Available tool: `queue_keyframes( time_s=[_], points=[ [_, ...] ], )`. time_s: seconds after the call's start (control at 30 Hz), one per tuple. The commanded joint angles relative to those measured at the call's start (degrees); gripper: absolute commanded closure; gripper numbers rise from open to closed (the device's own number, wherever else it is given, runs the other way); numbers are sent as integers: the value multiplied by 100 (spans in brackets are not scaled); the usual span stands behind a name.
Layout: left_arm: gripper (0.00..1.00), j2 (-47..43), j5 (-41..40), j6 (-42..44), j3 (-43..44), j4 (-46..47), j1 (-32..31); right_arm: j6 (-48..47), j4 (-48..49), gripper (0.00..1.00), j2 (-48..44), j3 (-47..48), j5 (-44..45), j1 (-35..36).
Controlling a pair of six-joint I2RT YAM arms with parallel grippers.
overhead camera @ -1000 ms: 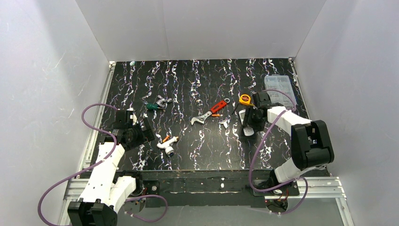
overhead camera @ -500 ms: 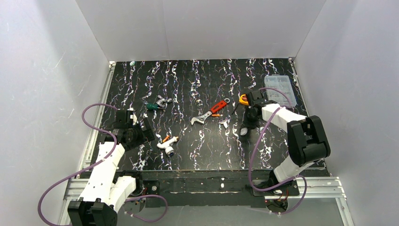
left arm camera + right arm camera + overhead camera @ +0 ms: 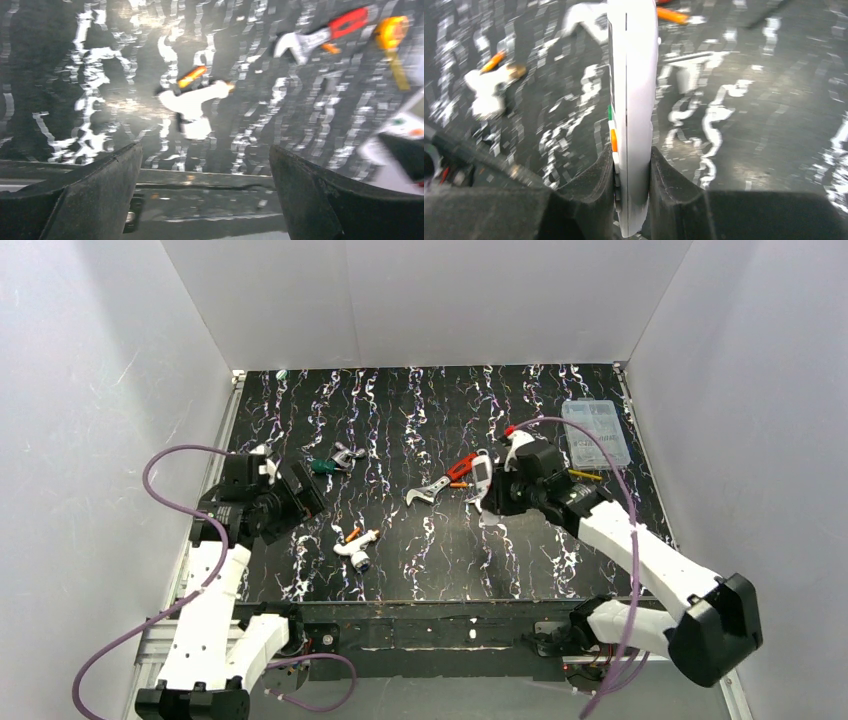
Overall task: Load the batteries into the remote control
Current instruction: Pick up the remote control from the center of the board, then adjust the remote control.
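The remote control [image 3: 633, 90] stands on edge between the pads of the right claw [image 3: 631, 172]. Its near end is buried in the grip and the rest juts out ahead of the fingers, over the desk [image 3: 400, 410] a little right of the middle. From overhead it lies just beside the handle end of the red-handled wrench [image 3: 448, 480]. One battery [image 3: 352, 534] rests left of the middle, toward the near edge, against a white tool [image 3: 357, 552]. It lies ahead of the left claw [image 3: 204, 155] and apart from it. A second battery [image 3: 672, 16] lies to the left of the remote from overhead, close to the wrench.

The remote shows only its thin side to the right wrist camera, with a green and an orange button at the rim, and its back cannot be seen. Whether its far end touches the desk cannot be told. The left wrist view is smeared: the remote is cut off at its right border, and the wrench and battery there are slightly blurred but recognisable. From overhead the right arm covers part of the desk behind the remote.

The right claw is clamped on the remote, one pad pressed flat on each broad face. The left claw is spread wide near the desk's left edge, gripping nothing
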Motion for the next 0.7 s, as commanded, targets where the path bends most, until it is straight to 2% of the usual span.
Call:
queue_keyframes(
  time_s=[0.0,0.1,0.13,0.2,0.3,0.33,0.5,0.67],
  points=[
    [1,-94,1121,-1303,455,-399,4,-225,245,99,-457,80,-824,670],
    [1,-201,1980,-2499,259,729,-130,246,763,99,-690,147,-1887,973],
    [1,-321,2057,-3041,39,1497,-349,806,1465,99,-851,19,-2372,1033],
    [1,-569,1685,-3576,-277,2673,-888,1808,2313,99,-845,-19,-2605,1176],
    [0,-256,1514,-3823,-84,3008,-1442,1513,1502,99,-265,785,-2204,1596],
    [1,-138,1403,-3909,-34,3228,-1635,1665,1766,99,-131,831,-2484,1612],
    [1,204,1439,-4633,-564,5964,-2187,4094,4397,99,253,555,-3155,1613],
    [14,228,1460,-4537,-610,6151,-2343,4607,4843,99,502,670,-3431,1613]
  ],
)
